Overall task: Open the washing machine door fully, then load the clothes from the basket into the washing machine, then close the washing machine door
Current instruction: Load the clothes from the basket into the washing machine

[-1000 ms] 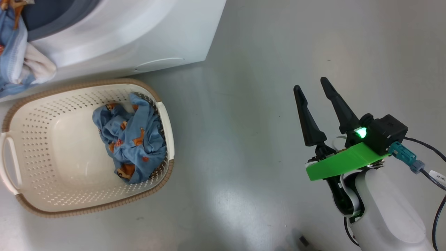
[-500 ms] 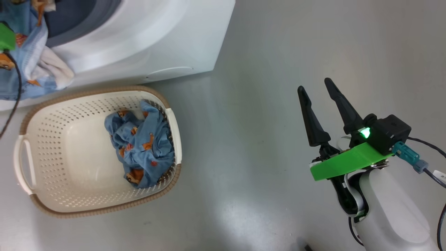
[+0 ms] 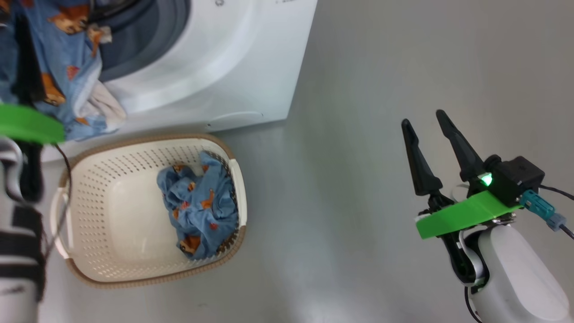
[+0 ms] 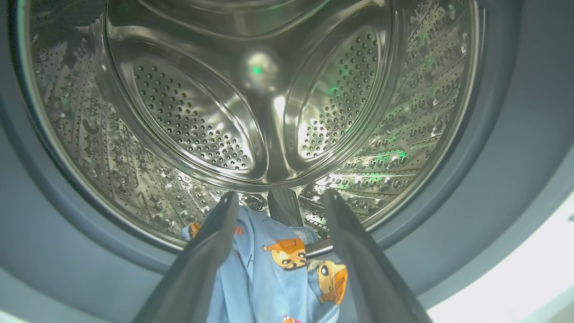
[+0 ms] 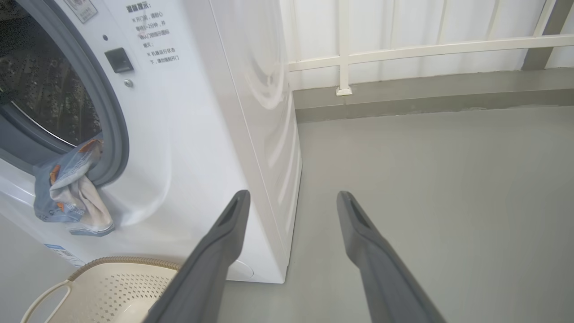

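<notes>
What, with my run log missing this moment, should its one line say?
phase: loading | left tool: open at drum mouth | clothes: one hanging over gasket, one in basket | right tool: open, over floor

Bright even light is glaring softly off the floor (image 3: 309,273); the steel drum (image 4: 197,112) is glinting; the left forearm (image 3: 18,251) is blurring.
</notes>
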### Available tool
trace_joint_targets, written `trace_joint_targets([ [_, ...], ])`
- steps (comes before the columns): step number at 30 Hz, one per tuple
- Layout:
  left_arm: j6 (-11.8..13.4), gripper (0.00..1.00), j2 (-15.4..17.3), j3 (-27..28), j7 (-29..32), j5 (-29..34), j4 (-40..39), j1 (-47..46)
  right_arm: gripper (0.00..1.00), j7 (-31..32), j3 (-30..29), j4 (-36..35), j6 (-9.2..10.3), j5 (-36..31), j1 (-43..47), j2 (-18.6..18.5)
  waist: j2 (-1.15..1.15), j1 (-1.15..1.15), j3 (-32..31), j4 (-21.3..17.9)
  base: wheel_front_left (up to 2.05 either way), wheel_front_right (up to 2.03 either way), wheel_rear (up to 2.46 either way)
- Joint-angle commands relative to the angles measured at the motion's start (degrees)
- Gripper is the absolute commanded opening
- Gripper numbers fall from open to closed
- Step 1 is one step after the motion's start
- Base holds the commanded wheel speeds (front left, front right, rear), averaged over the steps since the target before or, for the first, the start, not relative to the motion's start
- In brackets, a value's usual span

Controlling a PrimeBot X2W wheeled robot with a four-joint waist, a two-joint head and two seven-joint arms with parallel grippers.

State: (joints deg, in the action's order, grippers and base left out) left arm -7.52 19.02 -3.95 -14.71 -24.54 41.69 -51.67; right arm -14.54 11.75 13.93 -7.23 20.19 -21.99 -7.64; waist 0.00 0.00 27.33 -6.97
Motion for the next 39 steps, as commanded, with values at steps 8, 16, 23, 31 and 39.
trace_joint_targets([
  [8, 0.04, 1.00, -0.67, 5.12, -0.29, 3.73, -7.07, 11.48, 1.00, -0.46, -0.17, -0.76, -0.25, 0.35, 3.67, -2.33, 0.00, 0.00, -6.37, 2.40, 0.00, 0.00, 0.00],
  [16, 0.04, 1.00, -3.14, 7.28, -0.29, 5.94, -11.69, 22.05, 1.00, -0.46, -0.76, -0.22, -0.25, 1.26, 7.10, -3.98, 0.00, 0.00, -12.32, 3.54, 0.00, 0.00, 0.00],
  [23, 0.03, 1.00, -4.57, 8.71, -0.29, 7.29, -15.59, 30.05, 1.00, -0.46, -1.17, -0.20, -0.25, 1.99, 10.73, -5.12, 0.00, 0.00, -16.62, 4.36, 0.00, 0.00, 0.00],
  [31, 0.03, 1.00, -5.75, 9.97, -0.29, 8.36, -19.77, 37.81, 1.00, -0.46, -1.68, -0.39, -0.25, 2.64, 14.37, -6.15, 0.00, 0.00, -20.33, 5.26, 0.00, 0.00, 0.00],
  [39, 0.03, 1.00, -7.51, 12.12, -0.29, 8.60, -23.84, 43.81, 1.00, -0.46, -2.51, -0.99, -0.25, 2.99, 16.81, -6.75, 0.00, 0.00, -22.10, 6.22, 0.00, 0.00, 0.00],
])
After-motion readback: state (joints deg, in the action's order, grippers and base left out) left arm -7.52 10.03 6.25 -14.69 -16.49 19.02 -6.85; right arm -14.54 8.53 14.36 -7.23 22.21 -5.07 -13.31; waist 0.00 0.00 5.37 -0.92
